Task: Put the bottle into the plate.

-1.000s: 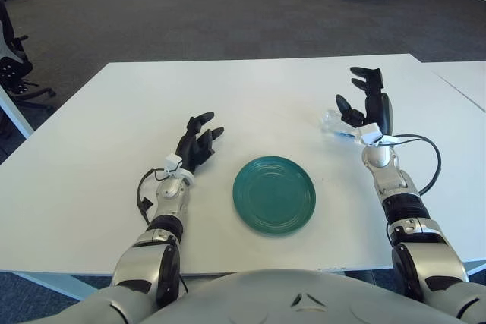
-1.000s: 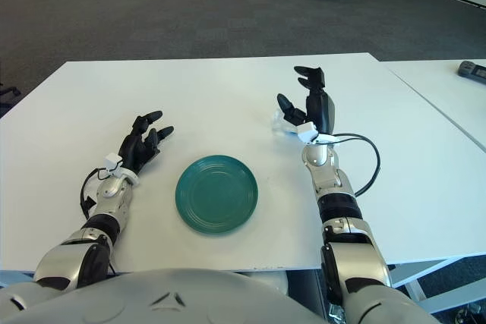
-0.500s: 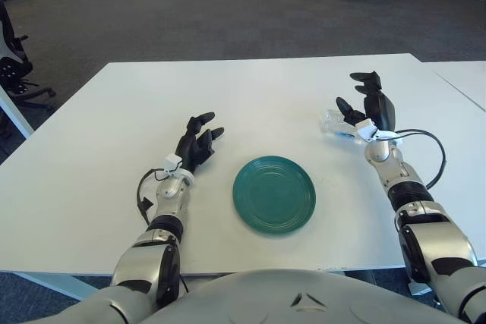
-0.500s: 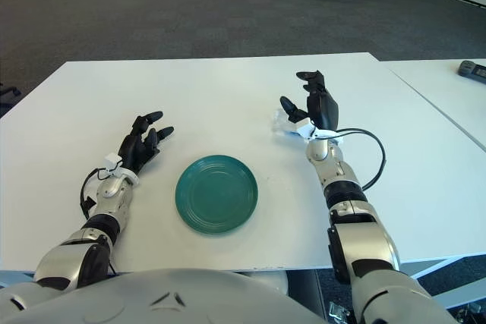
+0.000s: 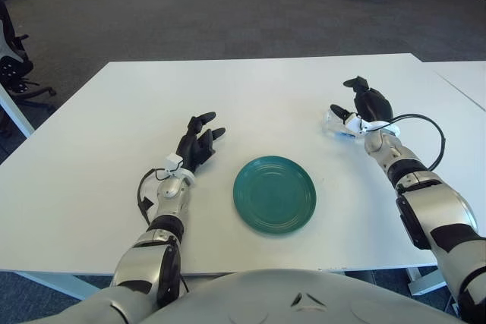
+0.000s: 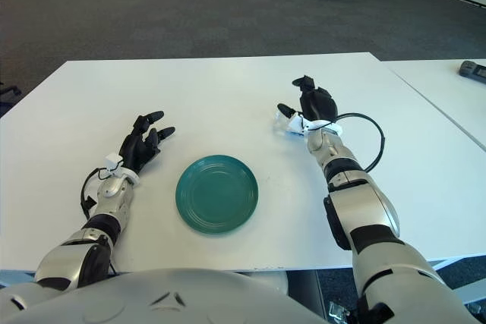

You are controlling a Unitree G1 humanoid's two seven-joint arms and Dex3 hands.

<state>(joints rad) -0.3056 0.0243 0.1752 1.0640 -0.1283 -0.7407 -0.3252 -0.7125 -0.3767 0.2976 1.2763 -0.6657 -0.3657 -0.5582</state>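
Observation:
A small clear bottle (image 5: pixel 337 124) lies on its side on the white table (image 5: pixel 250 96), to the right of and beyond the round green plate (image 5: pixel 274 193). My right hand (image 5: pixel 354 104) is bent down over the bottle's right end. Its fingers (image 5: pixel 355 85) arch above the bottle and the thumb (image 5: pixel 336 112) reaches along it; they are spread, not closed around it. Part of the bottle is hidden under the palm. My left hand (image 5: pixel 199 140) shows left of the plate, fingers relaxed and holding nothing.
A black cable (image 5: pixel 434 144) loops off my right wrist. A second white table (image 6: pixel 448 104) stands to the right with a dark device (image 6: pixel 472 70) on it. An office chair (image 5: pixel 14 66) stands by the table's left edge.
My right hand has tipped forward and dropped from an upright pose toward the bottle, reaching farther out. The bottle, plate and left hand have stayed put.

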